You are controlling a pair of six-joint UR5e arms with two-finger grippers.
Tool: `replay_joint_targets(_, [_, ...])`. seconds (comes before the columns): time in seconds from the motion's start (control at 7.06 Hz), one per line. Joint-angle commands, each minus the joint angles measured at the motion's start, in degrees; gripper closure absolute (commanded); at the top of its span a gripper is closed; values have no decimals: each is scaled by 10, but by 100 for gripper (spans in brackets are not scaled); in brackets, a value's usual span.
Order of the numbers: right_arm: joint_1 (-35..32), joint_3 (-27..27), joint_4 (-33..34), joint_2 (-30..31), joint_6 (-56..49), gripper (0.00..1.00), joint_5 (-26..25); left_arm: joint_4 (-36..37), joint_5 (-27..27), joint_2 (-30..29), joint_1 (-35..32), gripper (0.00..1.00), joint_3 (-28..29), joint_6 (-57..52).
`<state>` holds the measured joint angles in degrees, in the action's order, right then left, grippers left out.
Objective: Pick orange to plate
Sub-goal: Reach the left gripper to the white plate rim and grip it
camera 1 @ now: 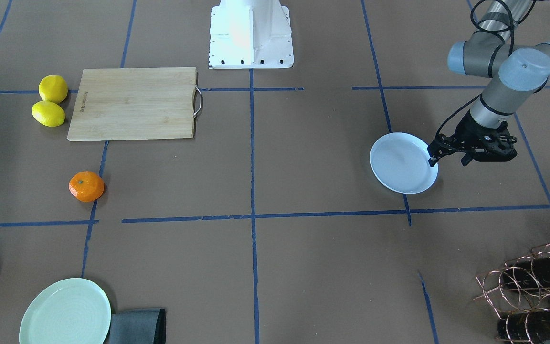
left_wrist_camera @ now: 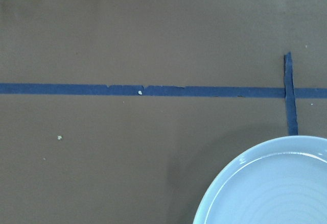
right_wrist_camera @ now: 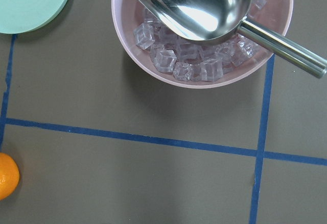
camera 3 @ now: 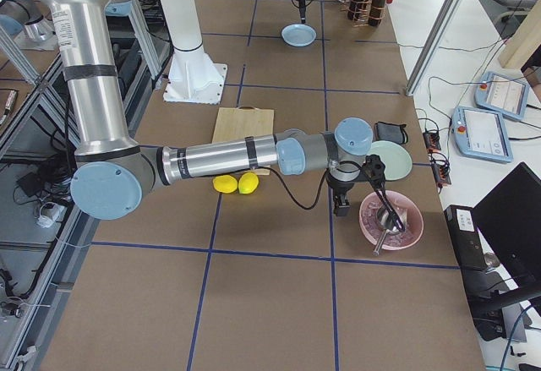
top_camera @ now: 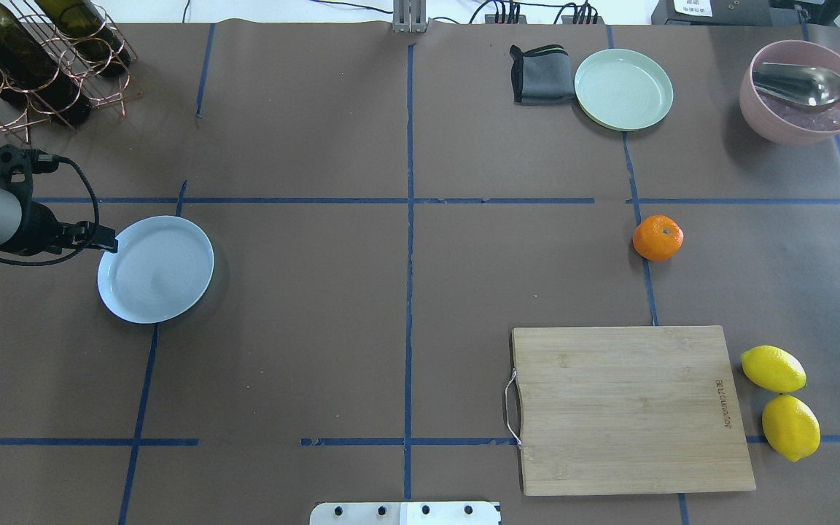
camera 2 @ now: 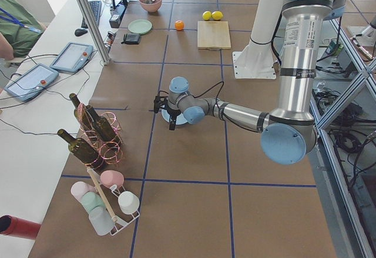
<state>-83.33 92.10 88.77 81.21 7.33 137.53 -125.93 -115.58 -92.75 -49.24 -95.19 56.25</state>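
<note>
The orange sits by itself on the brown tabletop, on the robot's right side. It rests on a blue tape line. Nothing is touching it. The wooden cutting board lies near it, closer to the robot. Two yellow lemons sit side by side, just beside the board's far right edge. On the other side of the orange, farther from the robot, there is a light green plate. A folded grey cloth lies just beside that plate. A pink bowl full of ice cubes stands to the right, and a shiny metal scoop rests in it.

The plate is pale blue-white and has nothing on it. It lies on the robot's left side, well apart from the orange.

The left end effector is low beside the plate's outer edge. Its two fingers are spread apart and hold nothing. One finger is right at the rim, but I cannot tell if it touches.

The right end effector hangs over the tabletop near the pink bowl. Its fingers are apart. Its camera sees the orange at the very edge.

A copper wire rack with dark bottles stands in the far left corner.
</note>
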Motion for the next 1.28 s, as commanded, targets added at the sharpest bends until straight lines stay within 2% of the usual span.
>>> replay_joint_targets(0.0, [0, 1, 0, -2, 1, 0, 0, 1, 4, 0, 15, 0, 4, 3])
replay_joint_targets(0.28, [0, 1, 0, -3, 1, 0, 0, 0, 10, 0, 31, 0, 8, 1])
replay_joint_targets(0.43, [0, 1, 0, -3, 1, 0, 0, 0, 18, 0, 34, 4, 11, 1])
replay_joint_targets(0.99, [0, 0, 0, -3, 1, 0, 0, 0, 19, -1, 38, 37, 12, -2])
replay_joint_targets(1.13, [0, 0, 0, -3, 1, 0, 0, 0, 20, -1, 38, 49, 12, -2])
